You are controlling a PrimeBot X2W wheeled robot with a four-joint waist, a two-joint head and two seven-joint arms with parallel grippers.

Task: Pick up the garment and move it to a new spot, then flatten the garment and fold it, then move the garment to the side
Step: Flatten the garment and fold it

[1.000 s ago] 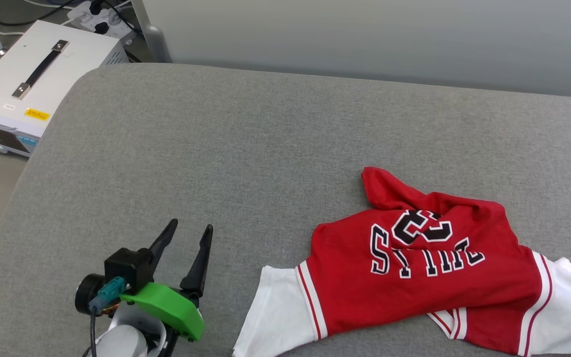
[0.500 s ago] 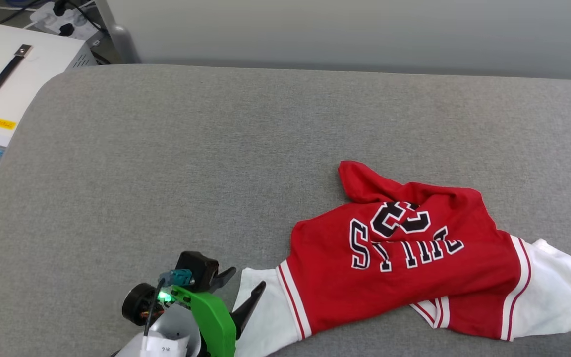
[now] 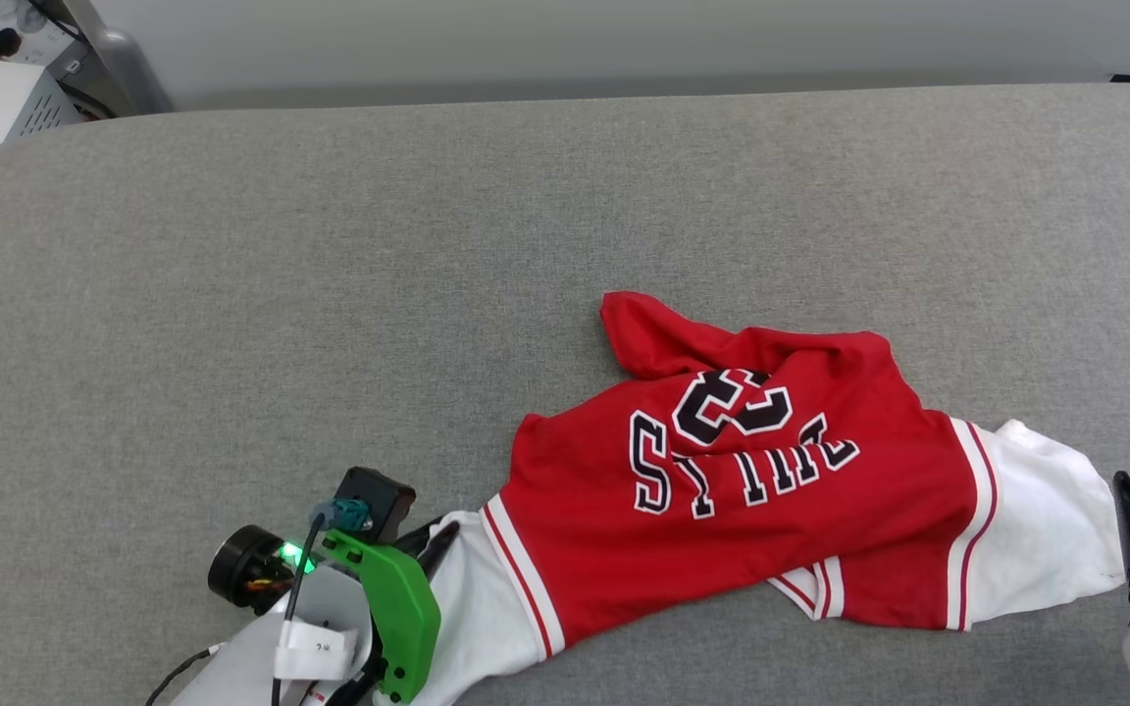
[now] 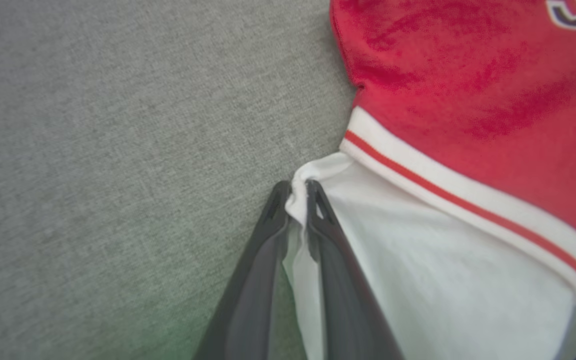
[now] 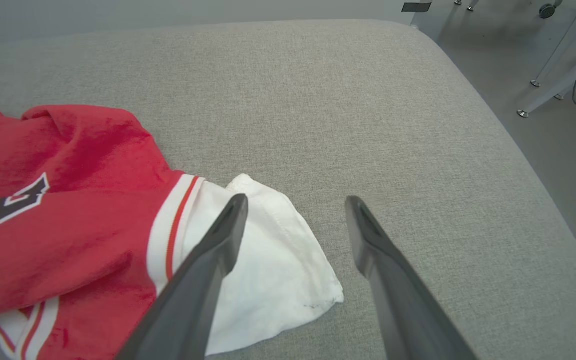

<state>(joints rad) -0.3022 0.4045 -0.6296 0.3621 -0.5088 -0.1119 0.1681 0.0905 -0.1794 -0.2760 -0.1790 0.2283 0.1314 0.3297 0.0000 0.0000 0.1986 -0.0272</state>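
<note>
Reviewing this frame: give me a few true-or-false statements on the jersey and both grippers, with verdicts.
1. The left gripper is shut on the edge of a white sleeve of the garment. True.
2. The right gripper clamps the other sleeve. False: its jaws stand open by that sleeve, gripping nothing.
3. The garment is spread flat. False: it lies rumpled, with its far part bunched.
4. The black print faces up. True.
5. The garment lies on a grey surface. True.
</note>
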